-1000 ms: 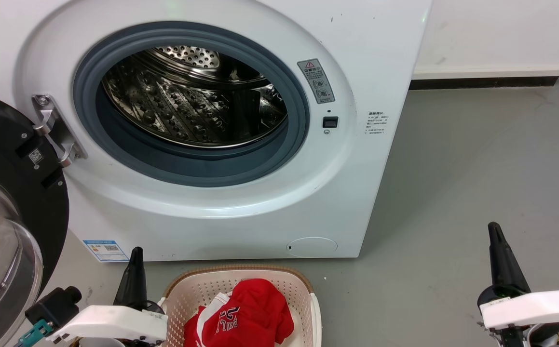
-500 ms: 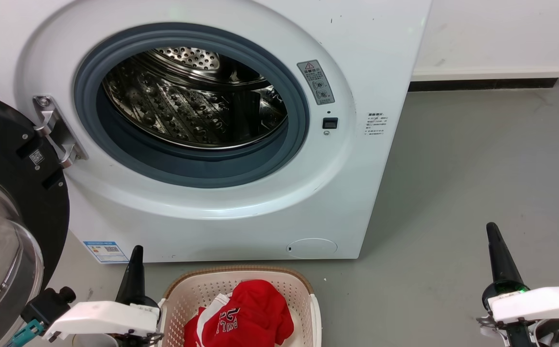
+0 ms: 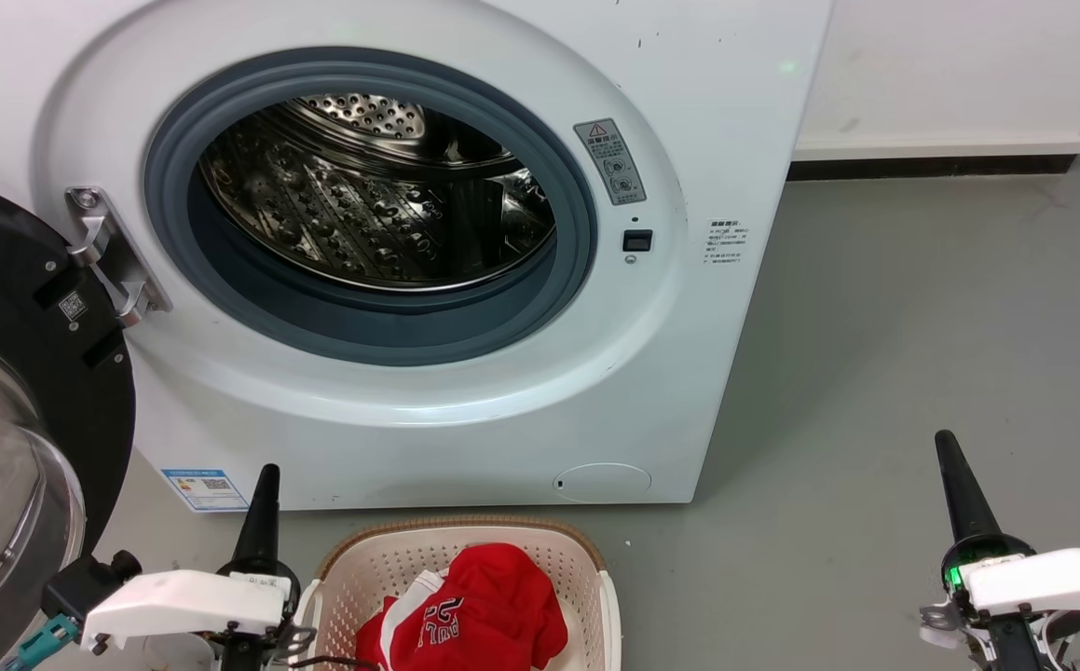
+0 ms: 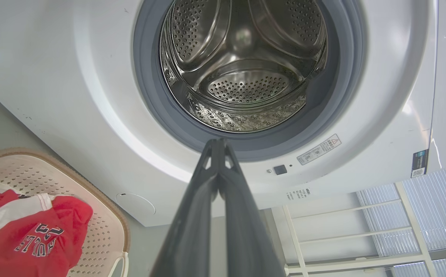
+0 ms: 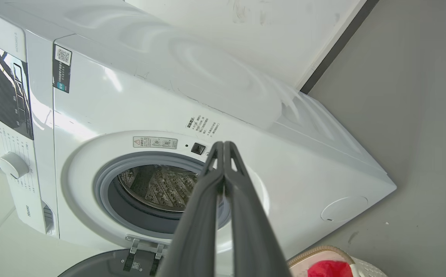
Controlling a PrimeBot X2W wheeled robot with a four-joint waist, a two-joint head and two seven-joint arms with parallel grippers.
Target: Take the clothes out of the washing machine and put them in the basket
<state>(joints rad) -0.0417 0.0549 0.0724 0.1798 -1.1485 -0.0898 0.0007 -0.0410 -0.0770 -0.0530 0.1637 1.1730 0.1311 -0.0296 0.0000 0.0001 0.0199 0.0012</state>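
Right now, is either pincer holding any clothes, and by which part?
Nothing is held. The left pincer and right pincer are both shut with nothing between the fingers, and the clothes lie in the basket.

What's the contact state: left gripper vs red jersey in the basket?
Apart. Left wrist view: left gripper points at the washing machine; the jersey lies in the basket, well off to its side.

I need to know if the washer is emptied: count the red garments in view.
1 that I can tell: a crumpled red jersey in the basket. More may lie hidden under it. The drum shows none.
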